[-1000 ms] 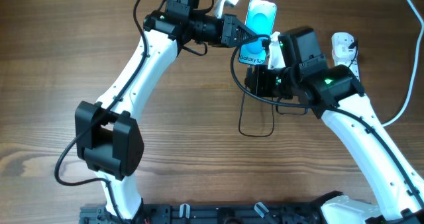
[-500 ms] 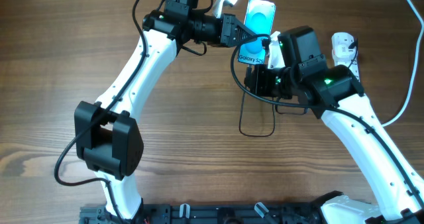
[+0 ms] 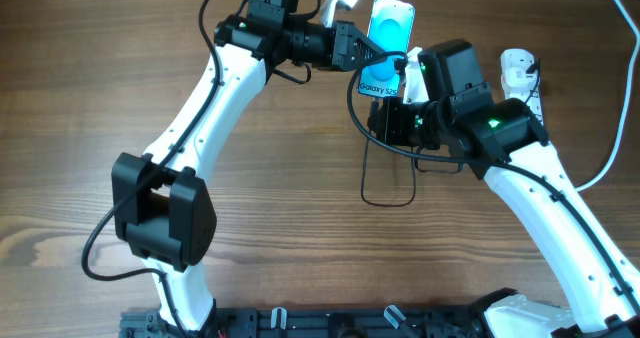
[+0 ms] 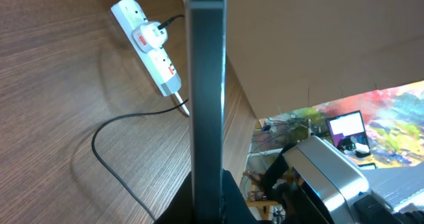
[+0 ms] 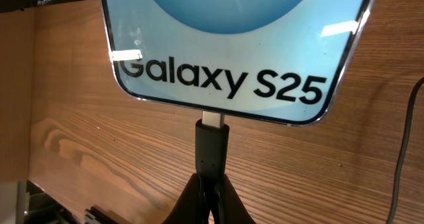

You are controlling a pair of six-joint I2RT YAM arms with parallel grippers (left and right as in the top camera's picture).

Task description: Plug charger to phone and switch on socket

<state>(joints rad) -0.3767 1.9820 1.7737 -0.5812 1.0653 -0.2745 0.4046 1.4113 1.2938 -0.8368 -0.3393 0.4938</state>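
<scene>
Right gripper: fingers closed tight around the charger connector.
Charger: black connector with its metal tip meeting the lower edge of the phone; cable loops on the table.
Phone: pinched by its edge in the closed left gripper.
Socket: farther off on the wood, a plug in it.

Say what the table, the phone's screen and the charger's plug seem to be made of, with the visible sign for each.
Table: wood or wood-look laminate, satin; running grain lines show.
Phone screen: glossy glass, probably; sharp light reflections.
Charger plug: matte black plastic or rubber sleeve, with a pale metallic-looking tip at the phone's edge.
</scene>
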